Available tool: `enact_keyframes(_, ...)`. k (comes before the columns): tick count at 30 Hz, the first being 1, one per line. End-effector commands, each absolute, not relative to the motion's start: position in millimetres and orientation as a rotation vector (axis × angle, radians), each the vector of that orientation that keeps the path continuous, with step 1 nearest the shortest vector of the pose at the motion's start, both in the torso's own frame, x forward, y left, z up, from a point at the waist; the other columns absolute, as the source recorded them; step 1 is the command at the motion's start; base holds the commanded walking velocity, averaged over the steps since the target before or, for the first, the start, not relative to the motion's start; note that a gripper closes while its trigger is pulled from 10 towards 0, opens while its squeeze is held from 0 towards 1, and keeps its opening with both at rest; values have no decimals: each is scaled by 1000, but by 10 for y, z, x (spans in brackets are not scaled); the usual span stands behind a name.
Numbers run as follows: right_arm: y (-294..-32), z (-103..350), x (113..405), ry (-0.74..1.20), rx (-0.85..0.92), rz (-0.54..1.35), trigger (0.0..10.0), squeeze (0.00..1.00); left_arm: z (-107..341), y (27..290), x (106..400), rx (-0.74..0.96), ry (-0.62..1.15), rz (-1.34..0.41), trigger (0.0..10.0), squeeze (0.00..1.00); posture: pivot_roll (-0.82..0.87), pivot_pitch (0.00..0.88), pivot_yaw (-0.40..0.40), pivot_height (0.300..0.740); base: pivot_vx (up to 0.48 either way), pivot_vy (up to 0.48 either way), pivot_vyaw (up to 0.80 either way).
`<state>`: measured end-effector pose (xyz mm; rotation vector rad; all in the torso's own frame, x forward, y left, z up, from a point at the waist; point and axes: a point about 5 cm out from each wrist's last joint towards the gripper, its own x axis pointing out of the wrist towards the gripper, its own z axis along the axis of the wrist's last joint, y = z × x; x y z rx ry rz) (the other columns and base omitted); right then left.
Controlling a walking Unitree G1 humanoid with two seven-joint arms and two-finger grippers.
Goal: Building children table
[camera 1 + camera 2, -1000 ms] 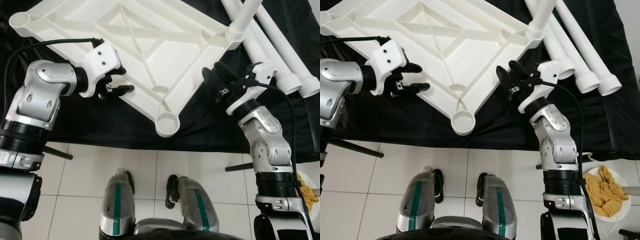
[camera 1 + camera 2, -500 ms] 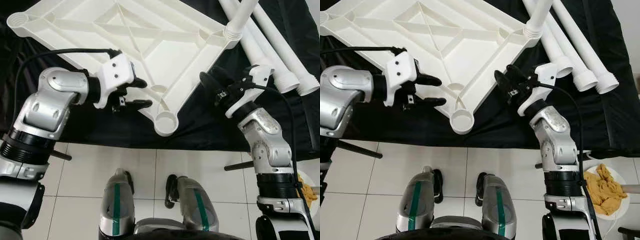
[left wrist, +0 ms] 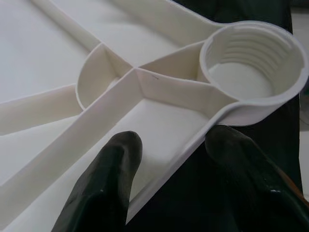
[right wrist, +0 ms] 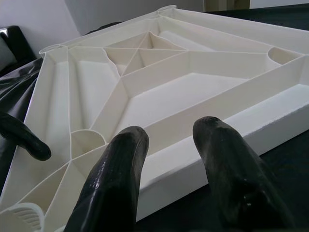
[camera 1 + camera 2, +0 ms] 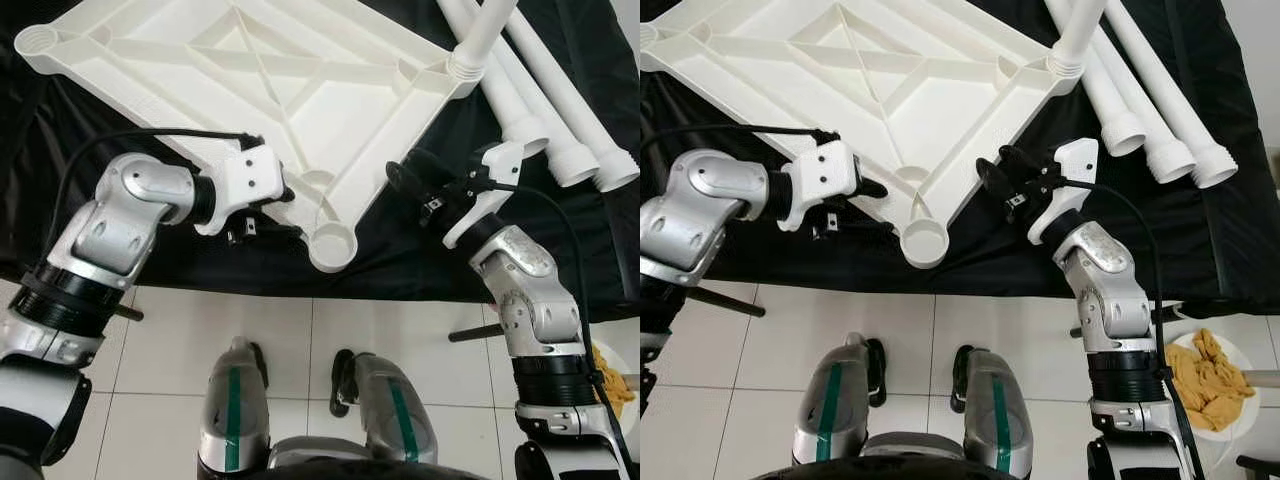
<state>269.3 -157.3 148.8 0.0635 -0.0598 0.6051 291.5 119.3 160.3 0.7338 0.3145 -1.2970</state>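
Two grippers work the upturned white tabletop [image 5: 270,80], which lies on black cloth [image 5: 420,250] over a table. Left gripper [image 3: 178,145], jaws released, straddles the rim beside the near leg socket [image 3: 251,63]: one finger inside, one outside. Right gripper [image 4: 166,140], jaws released, is beside the adjacent edge. Best to seat the left one deeper before clamping so the rim cannot slip. Spare legs [image 5: 560,130] lie close together.

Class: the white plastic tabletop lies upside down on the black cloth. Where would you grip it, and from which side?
Grip the raised outer rim of the white ribbed plastic tabletop beside the threaded corner socket, coming from the near open edge. The rim is a thin upright wall, so jaws can straddle it, as the left gripper does now.
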Motion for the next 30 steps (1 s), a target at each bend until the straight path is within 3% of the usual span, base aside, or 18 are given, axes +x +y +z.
enact_keyframes(1,-1557,1465,2669,-41,56,611,10000,0,1473,1220,2986,773,342,-1176,10000,0,32,107,-27,740,0,0,0)
enact_keyframes(8,-1544,1470,2660,-40,55,613,10000,0,1368,1279,3208,842,411,-999,10000,0,29,109,-25,740,0,0,0)
enact_keyframes(14,-1557,1479,2663,-41,50,607,10000,0,1351,1313,3269,847,448,-959,10000,0,27,108,-21,740,0,0,0)
enact_keyframes(15,-1563,1482,2662,-42,48,602,10000,0,1340,1337,3289,848,465,-952,8196,0,27,107,-18,740,0,0,0)
enact_keyframes(16,-1563,1482,2662,-42,48,602,10000,0,1340,1337,3289,848,465,-952,8196,0,27,107,-18,740,0,0,0)
enact_keyframes(17,-1563,1482,2661,-42,49,602,10000,0,1337,1344,3291,849,468,-953,7412,0,27,107,-18,740,0,0,0)
enact_keyframes(18,-1560,1481,2659,-42,49,602,10000,0,1335,1350,3289,848,470,-957,3882,0,26,106,-16,740,0,0,0)
enact_keyframes(19,-1559,1481,2658,-43,49,602,10000,0,1333,1354,3288,851,470,-961,3529,0,26,106,-16,740,0,0,0)
enact_keyframes(20,-1558,1481,2659,-43,49,601,10000,0,1329,1358,3286,850,473,-965,0,0,26,106,-15,740,0,0,0)
enact_keyframes(30,-1560,1479,2657,-42,49,599,10000,0,1295,1384,3292,866,495,-978,0,0,28,103,-13,740,0,0,0)
